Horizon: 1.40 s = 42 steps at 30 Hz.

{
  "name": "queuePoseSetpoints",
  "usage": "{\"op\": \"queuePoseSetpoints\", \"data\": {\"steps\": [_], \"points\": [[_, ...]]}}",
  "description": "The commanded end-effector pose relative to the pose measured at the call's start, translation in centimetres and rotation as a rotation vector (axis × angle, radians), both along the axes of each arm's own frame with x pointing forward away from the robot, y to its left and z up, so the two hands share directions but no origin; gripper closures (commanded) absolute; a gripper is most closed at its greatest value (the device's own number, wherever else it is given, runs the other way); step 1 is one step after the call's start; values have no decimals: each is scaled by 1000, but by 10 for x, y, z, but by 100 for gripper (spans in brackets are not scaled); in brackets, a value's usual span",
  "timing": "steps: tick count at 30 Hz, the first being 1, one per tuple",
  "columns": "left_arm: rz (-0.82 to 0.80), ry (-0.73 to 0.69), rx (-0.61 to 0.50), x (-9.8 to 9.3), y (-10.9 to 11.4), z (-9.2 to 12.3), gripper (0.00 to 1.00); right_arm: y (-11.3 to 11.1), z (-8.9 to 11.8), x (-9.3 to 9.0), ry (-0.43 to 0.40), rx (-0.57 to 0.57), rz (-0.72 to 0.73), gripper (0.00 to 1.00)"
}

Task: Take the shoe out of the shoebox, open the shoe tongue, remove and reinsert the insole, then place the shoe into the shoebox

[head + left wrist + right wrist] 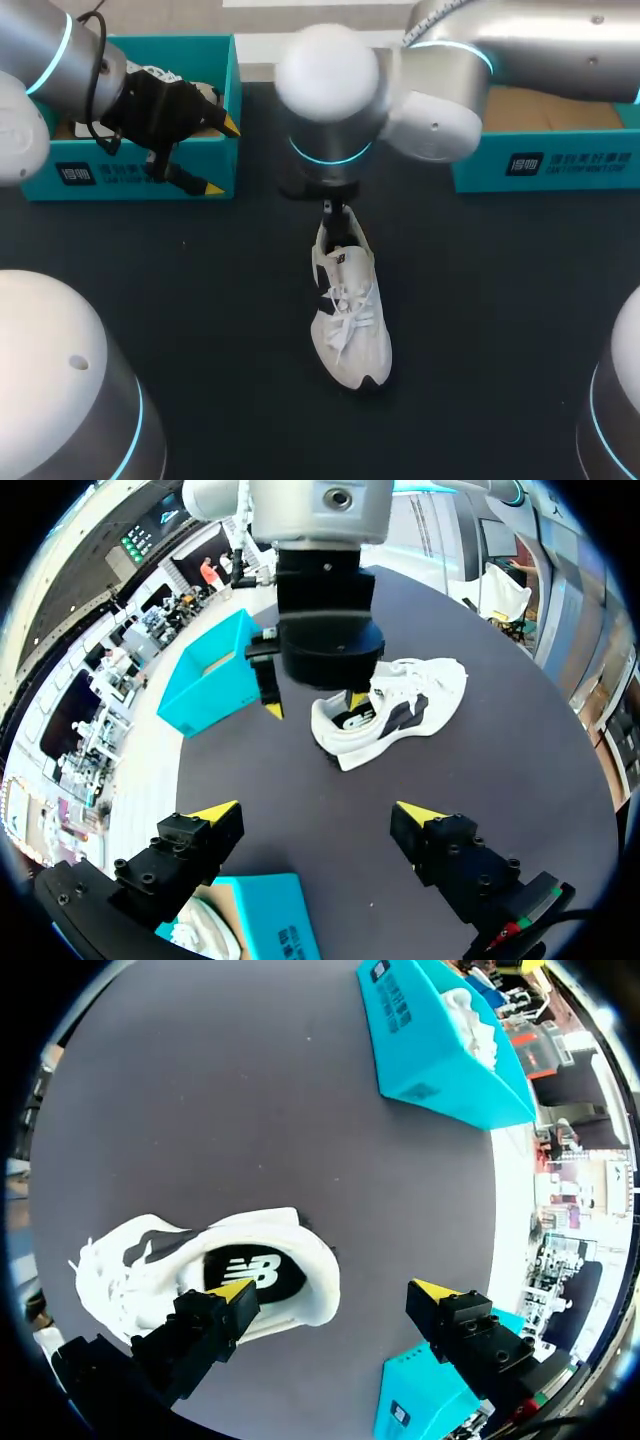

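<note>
Shoe (352,320) (410,705) (130,1260), white with dark panels, standing on its sole near the middle of the dark surface (480,330), outside both teal boxes, toe toward the robot. Right claw (335,1292) (310,702) hangs just above the heel, fingers wide apart and holding nothing, one yellow tip over the shoe's opening and the other above bare surface beside it. Left claw (318,812) (221,156), likewise spread wide and empty, is over a corner of the shoebox (130,182) (430,1060) at the left, which holds something white; a second box (545,165) (205,680) stands well apart at the right.
</note>
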<state>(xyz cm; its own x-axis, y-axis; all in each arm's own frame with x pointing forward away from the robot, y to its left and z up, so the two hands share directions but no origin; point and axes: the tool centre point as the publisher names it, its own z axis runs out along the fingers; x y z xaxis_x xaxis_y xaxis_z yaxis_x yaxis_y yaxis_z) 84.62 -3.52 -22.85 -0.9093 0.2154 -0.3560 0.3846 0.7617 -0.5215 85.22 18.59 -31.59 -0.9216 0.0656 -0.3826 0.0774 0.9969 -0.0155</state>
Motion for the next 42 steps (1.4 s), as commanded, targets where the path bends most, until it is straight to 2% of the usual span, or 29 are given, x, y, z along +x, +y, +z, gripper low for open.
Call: {"op": "queuePoseSetpoints", "data": {"steps": [1, 10, 13, 15, 17, 19, 25, 27, 28, 29, 32, 35, 42], "points": [[1, 0, 2, -1, 0, 0, 0, -3, -21, 15, 29, 26, 26, 0], [1, 0, 2, -1, 0, 0, 0, 6, -43, 15, 85, -58, 70, 0], [1, 0, 2, -1, 0, 0, 0, 7, -44, 17, 86, -89, 69, 10], [1, 0, 2, -1, 0, 0, 0, 6, -45, 17, 92, -104, 67, 21], [1, 0, 2, -1, 0, 0, 0, 5, -47, 17, 92, -116, 76, 47], [1, 0, 2, -1, 0, 0, 0, 2, -48, 16, 98, -122, 76, 54], [1, 0, 2, -1, 0, 0, 0, -3, -55, 14, 110, -133, 79, 64], [1, 0, 2, -1, 0, 0, 0, -3, -57, 13, 115, -133, 86, 80], [1, 0, 2, -1, 0, 0, 0, -3, -58, 12, 120, -140, 90, 95], [1, 0, 2, -1, 0, 0, 0, -4, -60, 12, 121, -144, 93, 100], [1, 0, 2, -1, 0, 0, 0, -6, -62, 11, 119, -152, 84, 100], [1, 0, 2, -1, 0, 0, 0, -10, -52, 11, 89, -151, 54, 100], [1, 0, 2, -1, 0, 0, 0, -17, -4, 10, 75, -134, 41, 100]]}}
